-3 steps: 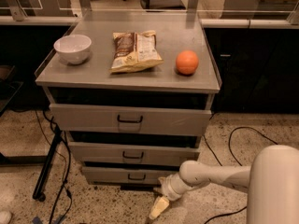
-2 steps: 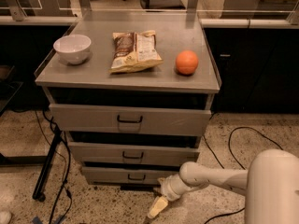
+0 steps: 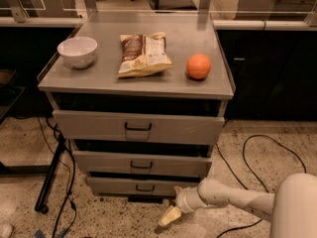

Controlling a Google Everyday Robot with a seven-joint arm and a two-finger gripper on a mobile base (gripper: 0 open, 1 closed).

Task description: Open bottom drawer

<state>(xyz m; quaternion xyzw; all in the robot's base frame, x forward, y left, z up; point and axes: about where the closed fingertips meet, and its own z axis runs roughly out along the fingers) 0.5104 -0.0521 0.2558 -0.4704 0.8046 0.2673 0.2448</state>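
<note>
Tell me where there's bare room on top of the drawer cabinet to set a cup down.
Bare: the front strip of the cabinet top, ahead of the white bowl, chip bag and orange, and the back strip behind them. Gaps between those three are tighter. The gripper is down near the floor, in front of the bottom drawer, towards its right end.

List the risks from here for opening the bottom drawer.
1. The gripper sits near the floor, below and to the right of the handle of the bottom drawer. It may miss that small handle or catch the middle drawer just above.
2. A hard pull could shake the cabinet and roll the orange off.
</note>
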